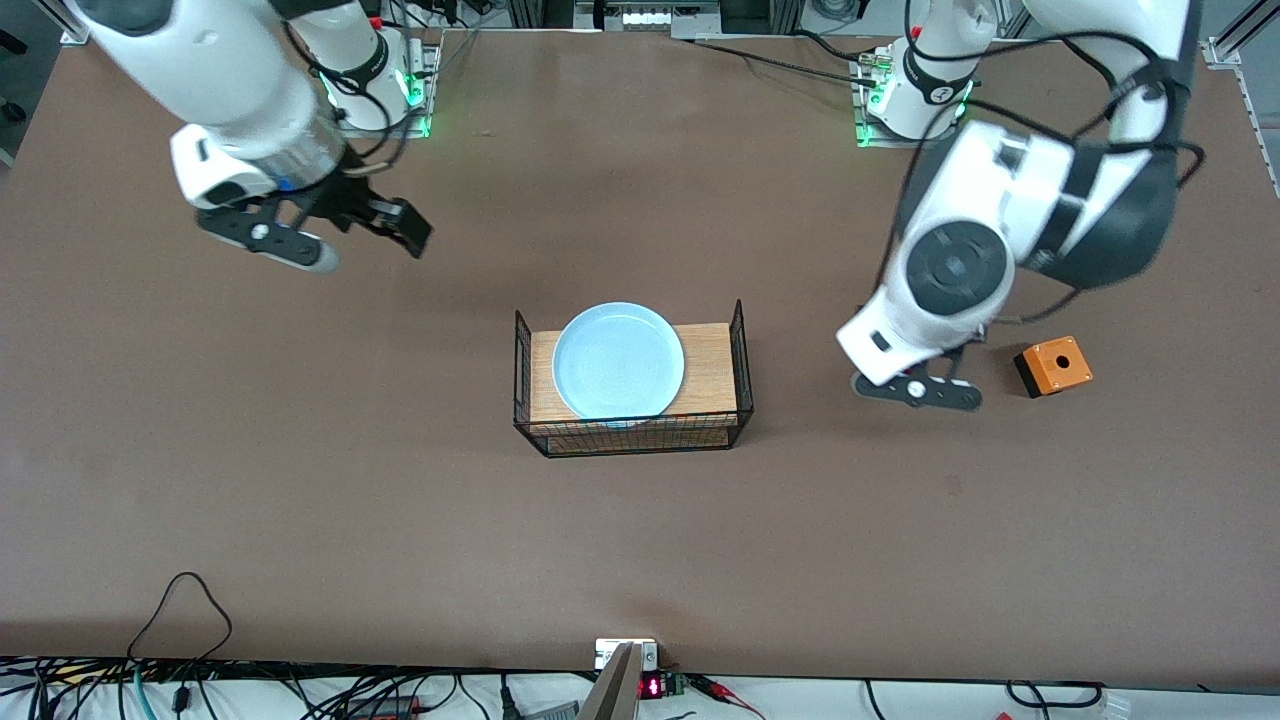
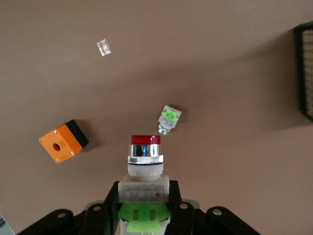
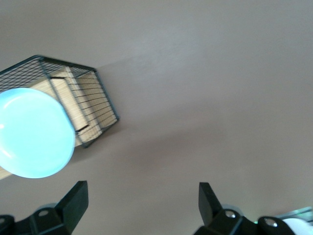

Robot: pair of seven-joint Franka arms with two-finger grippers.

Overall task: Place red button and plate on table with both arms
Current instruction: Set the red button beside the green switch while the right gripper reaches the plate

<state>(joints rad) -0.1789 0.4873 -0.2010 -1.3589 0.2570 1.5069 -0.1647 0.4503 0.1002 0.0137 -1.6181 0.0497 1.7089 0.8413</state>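
The red button (image 2: 145, 161) was seen clamped by its white-and-green body in the left gripper (image 2: 145, 205), the fingers (image 2: 108, 208) pressed against both of its sides and the red cap pointing away from the wrist. The left gripper (image 1: 915, 388) was held in the air over bare desk (image 1: 300, 480) toward the left arm's end, just beside an orange box (image 1: 1053, 366) with a black side and a round hole in its top face. In the left wrist view, a second small white-and-green piece (image 2: 168, 119) without any red was shown lying on the desk below the held button, and a tiny pale, clear-looking scrap (image 2: 103, 47) was seen lying well apart from it; what that scrap was could not be made out.

The plate (image 1: 618, 360) was found resting on a small wooden board (image 1: 710, 375) fenced with black wire mesh (image 1: 640, 435), near the middle of the desk. It was not touched by either gripper. Its rim overhung the board's edge on the side away from the front camera.

The right gripper (image 1: 330, 238) was held up over bare desk toward the right arm's end, well apart from the board, and was moving. Its fingers (image 3: 73, 203) were spread wide with nothing between them, and the plate (image 3: 34, 132) and mesh (image 3: 93, 98) were caught in its wrist view
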